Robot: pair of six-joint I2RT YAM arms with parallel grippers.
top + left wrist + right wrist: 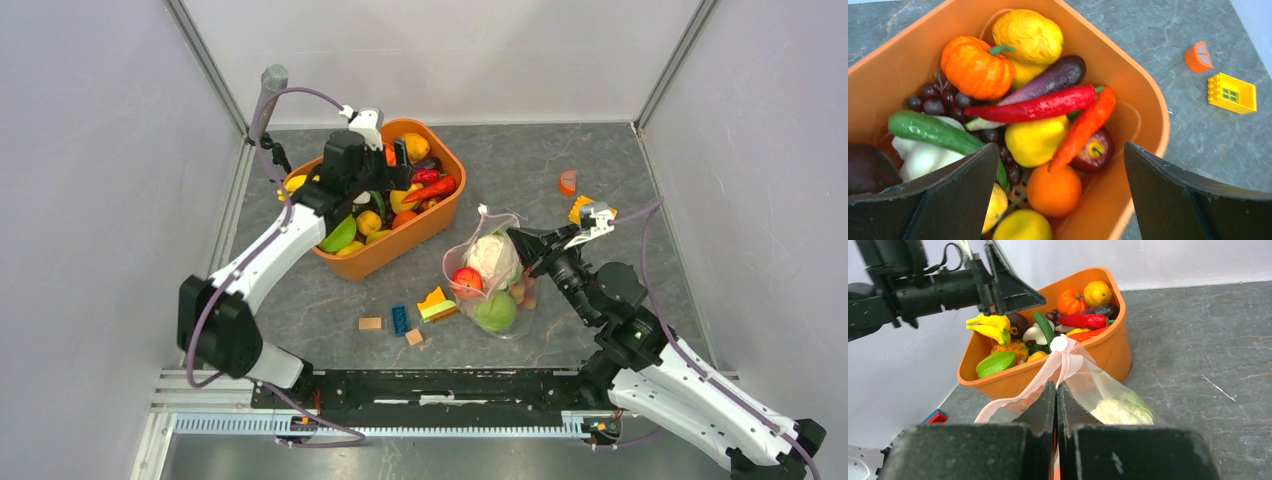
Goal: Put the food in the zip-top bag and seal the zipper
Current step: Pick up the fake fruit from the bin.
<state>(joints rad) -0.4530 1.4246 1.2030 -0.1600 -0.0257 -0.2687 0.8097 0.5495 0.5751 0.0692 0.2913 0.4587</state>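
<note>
My right gripper is clenched on the zipper, holding up the mouth of the bag. The bag stands on the table just beside the tub, with cauliflower, tomato and cabbage inside. My left gripper is spread wide and empty over the tub's food; I judge the step to be fetching another piece, so next I must drop onto one item, close, and carry it to the bag's mouth.

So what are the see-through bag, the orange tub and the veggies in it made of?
Bag: thin clear plastic film, going by its crinkles and glints. Tub: smooth, hard-looking orange plastic with a moulded rim. Red pepper and its neighbours: probably painted foam or plastic; matte, slightly dimpled skin, too uniform to be real.
</note>
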